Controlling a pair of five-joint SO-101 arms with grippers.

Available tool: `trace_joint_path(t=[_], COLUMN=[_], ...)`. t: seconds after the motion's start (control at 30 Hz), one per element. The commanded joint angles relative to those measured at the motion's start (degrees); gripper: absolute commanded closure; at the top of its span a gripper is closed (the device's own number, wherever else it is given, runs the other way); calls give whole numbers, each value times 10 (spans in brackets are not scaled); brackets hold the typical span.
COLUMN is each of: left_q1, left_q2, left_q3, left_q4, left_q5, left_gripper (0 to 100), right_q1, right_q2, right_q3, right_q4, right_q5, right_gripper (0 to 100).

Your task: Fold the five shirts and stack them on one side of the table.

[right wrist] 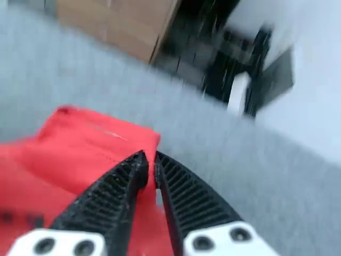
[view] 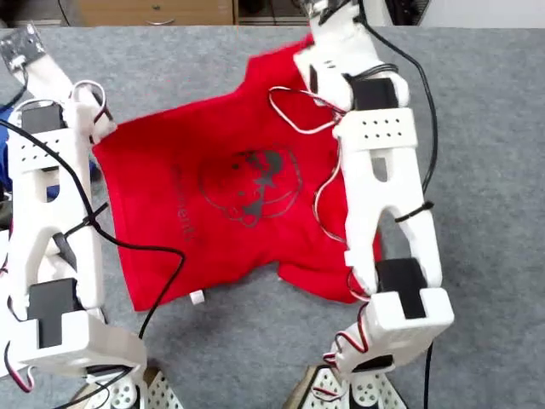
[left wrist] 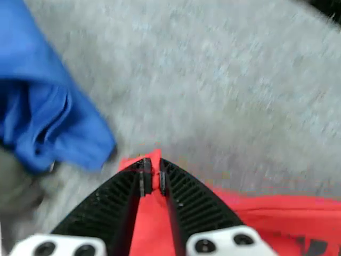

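A red shirt (view: 221,221) with a dark print lies spread face up on the grey table (view: 485,170), its hem toward the left. My left gripper (view: 98,128) is at the shirt's left corner. In the left wrist view its black fingers (left wrist: 133,197) are shut on a pinch of red fabric (left wrist: 277,213). My right gripper (view: 306,64) is at the shirt's far edge, near a sleeve. In the right wrist view it (right wrist: 151,162) is shut on the red cloth (right wrist: 69,154), which folds up just beyond the tips.
A bunched blue shirt (left wrist: 42,122) lies just left of the red one, at the table's left edge (view: 4,162). Arm cables (view: 298,119) trail over the red shirt. A wooden cabinet (view: 157,12) stands beyond the far edge. Bare table lies to the right.
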Motion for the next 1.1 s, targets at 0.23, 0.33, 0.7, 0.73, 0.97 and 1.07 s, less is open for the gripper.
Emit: trace_joint_path(t=[0.23,0.33,0.7,0.73,0.97,1.07], left_q1=[25,52,90,91,135,143], left_q2=[-9,-12,-182,-203,-321,-354], left_q3=[-25,-3,250,271,402,432], left_q4=[166,200,184,179,178,178], left_q5=[-19,-45,-124,-127,-135,-135], left_gripper=[982,982,982,982,982,982], right_q1=[6,9,59,66,91,91], right_q2=[-182,-263,-529,-546,-644,-670], right_q3=[142,247,543,556,636,668], right_q4=[131,106,72,72,76,76], right_q5=[99,102,102,102,102,102], right_gripper=[996,996,996,996,996,996])
